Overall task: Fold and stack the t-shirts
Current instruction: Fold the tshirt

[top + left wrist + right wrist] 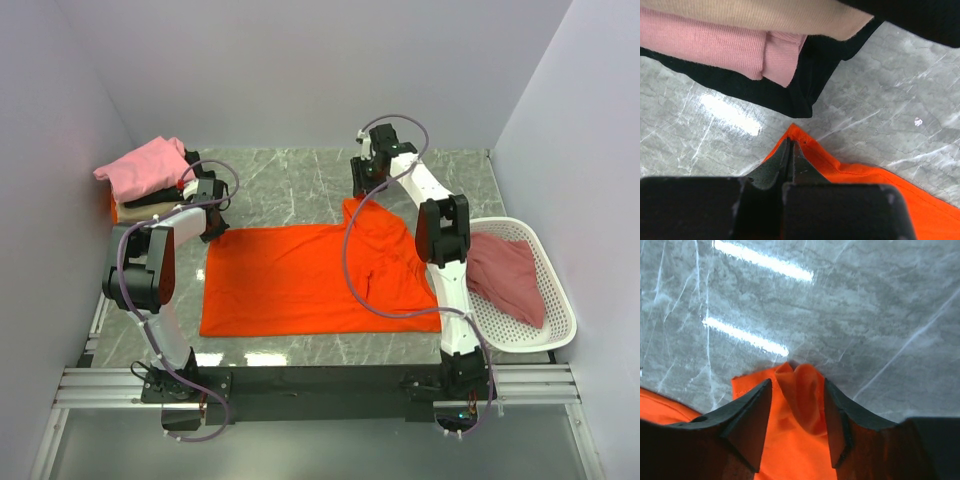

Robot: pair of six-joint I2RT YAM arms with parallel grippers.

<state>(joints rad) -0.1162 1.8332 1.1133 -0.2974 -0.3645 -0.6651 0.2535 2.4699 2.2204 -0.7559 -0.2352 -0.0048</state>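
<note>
A large bright orange t-shirt (300, 285) lies spread flat on the marble table. My left gripper (212, 230) is at its far left corner; in the left wrist view the jaws (790, 150) are shut on the corner of the orange cloth (875, 182). My right gripper (362, 192) is at the shirt's far right corner. In the right wrist view it (797, 390) is open, its fingers standing either side of a bunched fold of orange cloth (807, 400). A dusty rose-red t-shirt (505, 275) lies in the basket.
A stack of folded shirts sits at the back left: pink (145, 168) on top, black (805, 85) and beige (765, 15) too, close to my left gripper. A white lattice basket (555, 330) stands at the right edge. Walls close in the table.
</note>
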